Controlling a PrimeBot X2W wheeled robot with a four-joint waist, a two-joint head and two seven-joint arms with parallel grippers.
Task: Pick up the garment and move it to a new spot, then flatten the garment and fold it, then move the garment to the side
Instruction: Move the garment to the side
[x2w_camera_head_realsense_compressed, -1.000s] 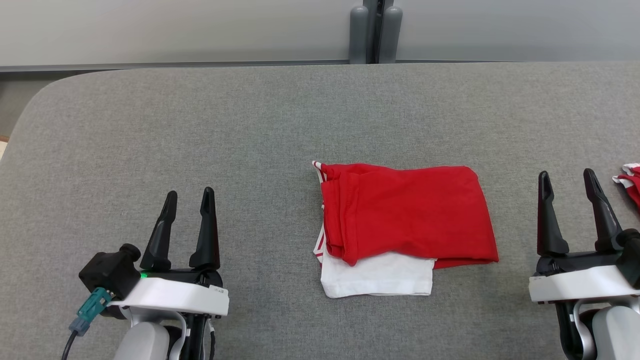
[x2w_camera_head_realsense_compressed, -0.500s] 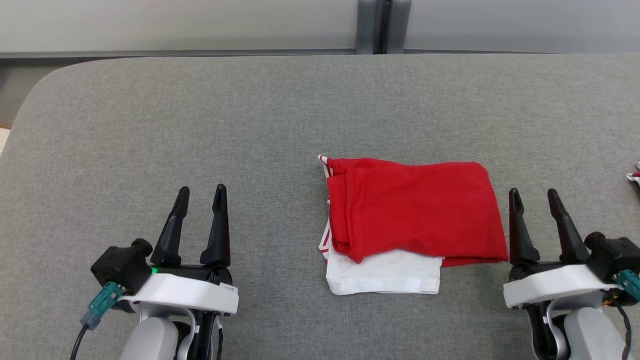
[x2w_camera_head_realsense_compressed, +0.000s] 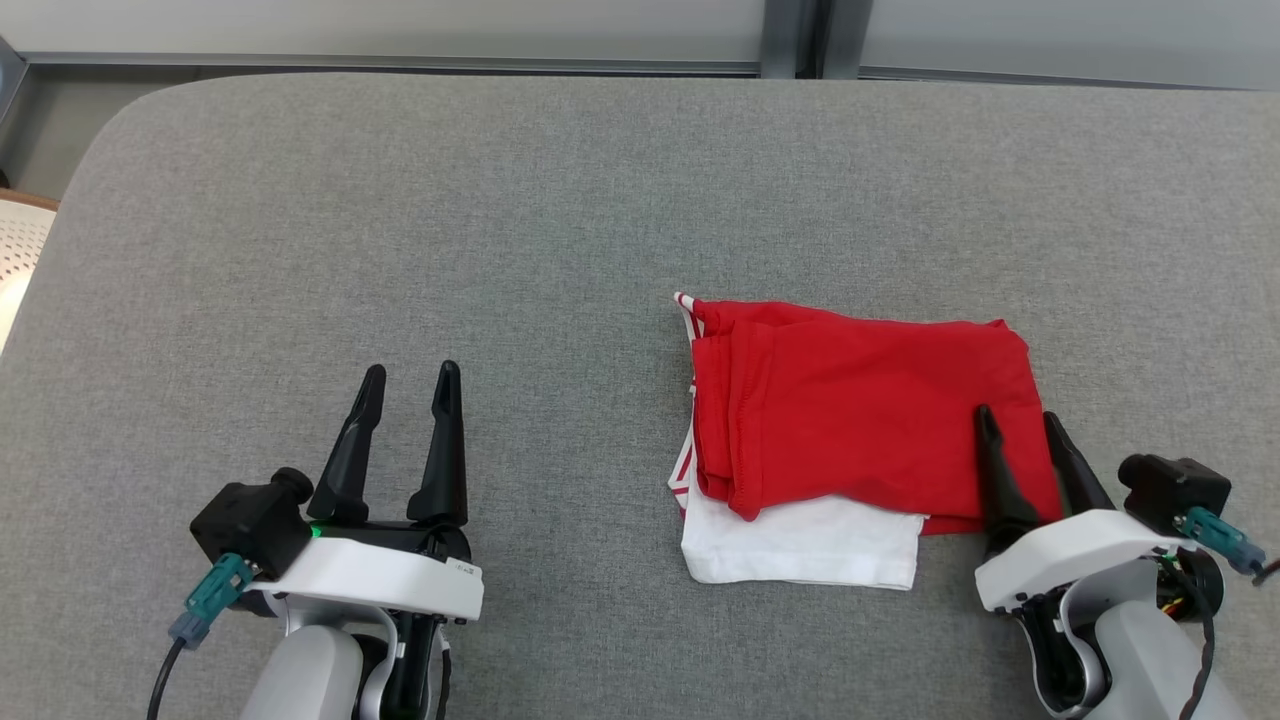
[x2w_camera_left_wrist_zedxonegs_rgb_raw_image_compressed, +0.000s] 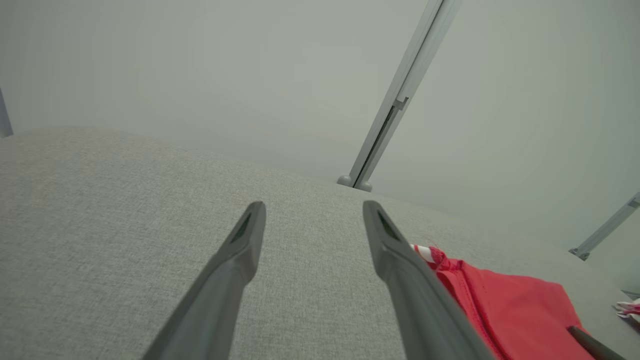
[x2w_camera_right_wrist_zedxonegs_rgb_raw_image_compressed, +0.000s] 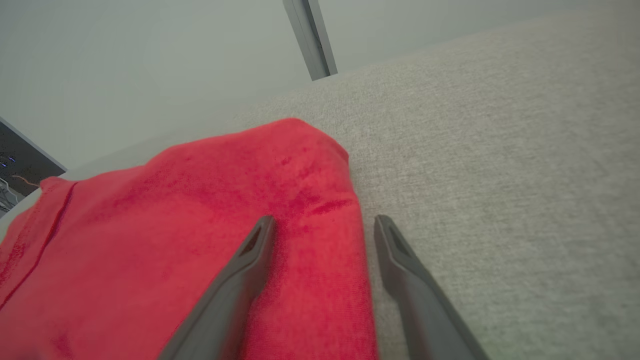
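Since both arms sit at the near edge, start there. The left pincer, two long dark fingers on a white wrist block, is spread wide w/ nothing between the fingers. It is poised over the wide grey fabric-covered counter, well apart from the work. The right pincer, same build, is also parted and empty. In the right wrist view one finger lies over red fabric and the other over plain grey surface, i.e. it straddles the cloth's right-hand edge. Can't tell if the tips touch the cloth yet.

Just beyond, the folded red jersey garment lies right of centre on the counter. It's a compact rectangle: red layers on top, a white sleeve layer poking out at the near side, red-striped trim at the left edge. Folding looks done, so the step left is prob. the shift to the side.

Risks from here:
- W/ a grab at one edge only, the pincer may catch just the top layer, and the stack would peel open on lifting.
- The left arm is too far off to support the other end, so the bundle could sag and unfold.
- If dragged instead, the rough counter weave could hold back the white bottom layer and rumple it.

Farther back, the grey counter runs to the pale wall & its grey upright post.
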